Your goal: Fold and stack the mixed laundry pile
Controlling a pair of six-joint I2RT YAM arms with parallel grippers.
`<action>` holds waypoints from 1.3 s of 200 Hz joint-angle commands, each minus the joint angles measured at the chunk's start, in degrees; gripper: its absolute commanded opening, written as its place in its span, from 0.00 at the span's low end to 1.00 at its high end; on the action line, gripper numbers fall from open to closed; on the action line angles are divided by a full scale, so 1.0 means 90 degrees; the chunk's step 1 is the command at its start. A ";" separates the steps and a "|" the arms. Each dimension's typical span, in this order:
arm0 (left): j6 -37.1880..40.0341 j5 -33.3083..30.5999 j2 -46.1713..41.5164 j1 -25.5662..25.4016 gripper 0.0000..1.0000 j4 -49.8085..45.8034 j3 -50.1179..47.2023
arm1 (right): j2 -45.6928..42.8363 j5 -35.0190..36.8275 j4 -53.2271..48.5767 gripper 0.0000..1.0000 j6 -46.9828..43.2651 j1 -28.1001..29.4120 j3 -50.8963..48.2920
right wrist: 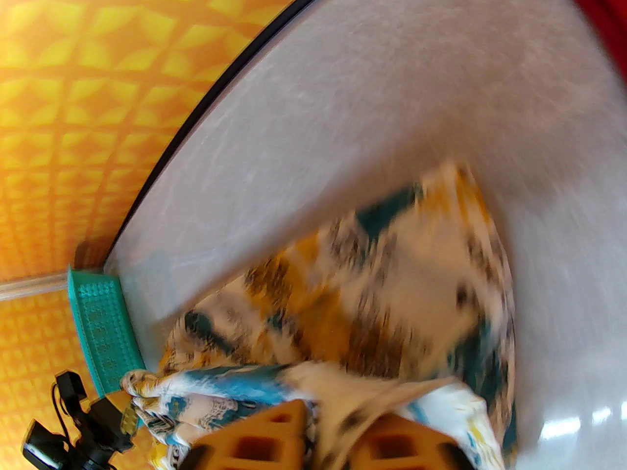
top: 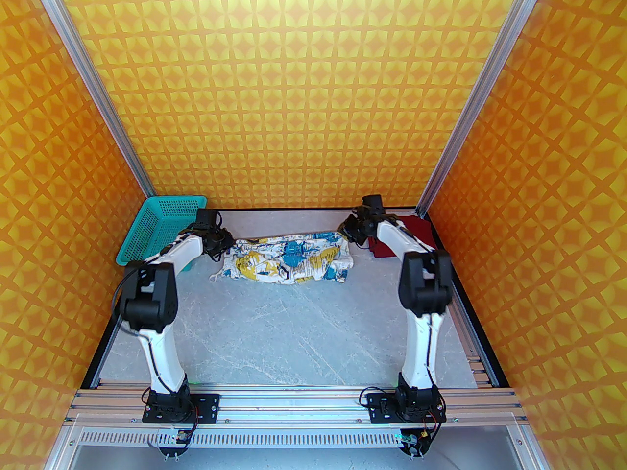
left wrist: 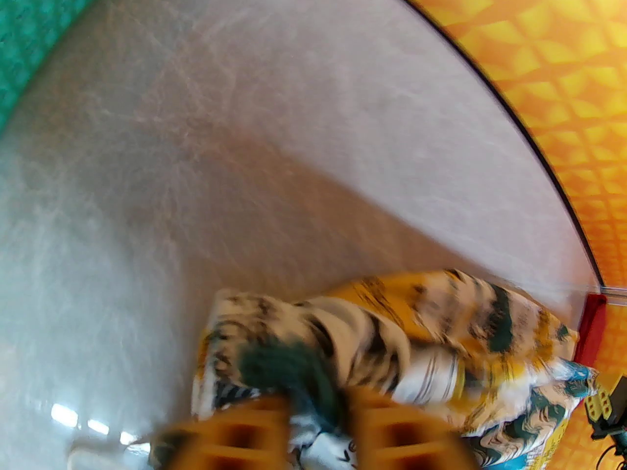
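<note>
Evidently the step in hand was a fold of the white printed garment, which lay bunched as a wide band across the middle of the overhead view, on the far part of the table. The left gripper sat at its left end and the right gripper at its right end. In each wrist view the orange fingers stood a little apart with cloth between them, but the blur hid whether they pinched it or merely straddled it; I could not tell. The dark red T-shirt lay flat at the right, partly behind the right arm, apparently done already. The teal basket stood at the left. Next, the band probably needed folding end over end, then setting on the red shirt.
</note>
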 commanded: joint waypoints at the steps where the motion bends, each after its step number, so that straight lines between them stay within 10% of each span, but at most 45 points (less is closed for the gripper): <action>1: 0.0134 0.0118 -0.0033 0.0090 0.54 0.0155 0.0364 | 0.0446 -0.0199 -0.0471 0.40 -0.0534 -0.0052 0.0812; 30: 0.0432 0.0117 -0.0811 0.0066 0.62 0.0106 0.0207 | -0.0323 0.0131 -0.0855 0.48 -0.1090 -0.0038 0.0684; 64: 0.0832 0.0234 -0.1459 -0.0721 0.40 -0.0143 -0.0371 | -0.1511 0.0214 -0.0005 0.48 -0.1014 0.0423 -0.0906; 131: 0.1010 0.0996 0.0439 -0.1082 0.22 0.0161 0.0518 | -0.0463 0.0186 0.0788 0.40 -0.0842 0.0975 -0.1258; 191: 0.1180 0.1223 0.1207 -0.0624 0.37 0.0347 0.0897 | -0.0376 0.1415 0.0128 0.40 -0.1723 0.0346 -0.1487; 260: 0.1586 0.1406 -0.0314 -0.1119 0.51 -0.0098 0.0377 | -0.1857 0.1405 -0.0543 0.44 -0.2173 0.0626 -0.1601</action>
